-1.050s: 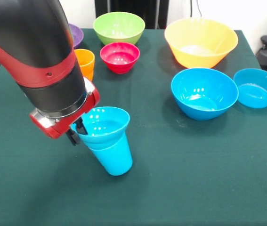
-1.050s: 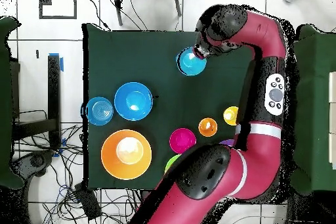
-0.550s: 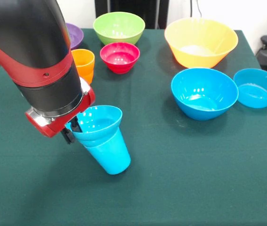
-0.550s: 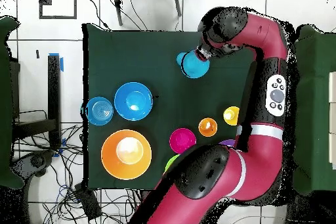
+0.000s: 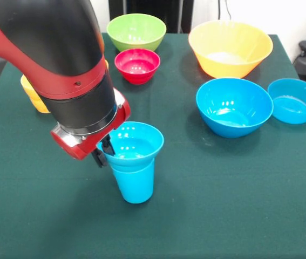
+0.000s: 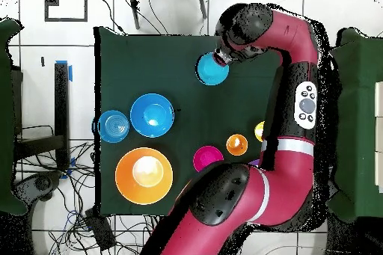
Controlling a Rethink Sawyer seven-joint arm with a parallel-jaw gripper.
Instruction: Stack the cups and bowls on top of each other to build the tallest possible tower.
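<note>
Surface: dark green cloth over the table (image 5: pixel 239 216), with white tiled floor and loose cables around it in the overhead view.
Tower: a small blue bowl (image 5: pixel 133 143) sits in the mouth of an upright blue cup (image 5: pixel 136 183), near the front of the cloth and well apart from the other pieces; it looks about level.
Gripper (image 5: pixel 102 152): at the left rim of the small blue bowl, tucked under the red and black wrist. Two dark fingers show at the rim; whether the jaws are pinching the wall or have let go I cannot tell.
Loose bowls: green bowl (image 5: pixel 136 31) and red bowl (image 5: pixel 137 65) at the back, yellow-orange bowl (image 5: pixel 230 47) back right, medium blue bowl (image 5: pixel 234 106) mid right, another small blue bowl (image 5: pixel 295 100) just beside it.
Cups: yellow cup (image 5: pixel 34 95) partly hidden behind the arm; orange cup (image 6: pixel 237 144) shows only from overhead.
Handling: thin glossy plastic, likely light, stiff and slippery, so the stack could tip with a slight sideways nudge.
Hold: my judgement is that a pinch over the rim wall suits each bowl, one finger inside and one outside.
Risk: the cup base is narrow; wider bowls added on top need to be set down centred and released straight up.
</note>
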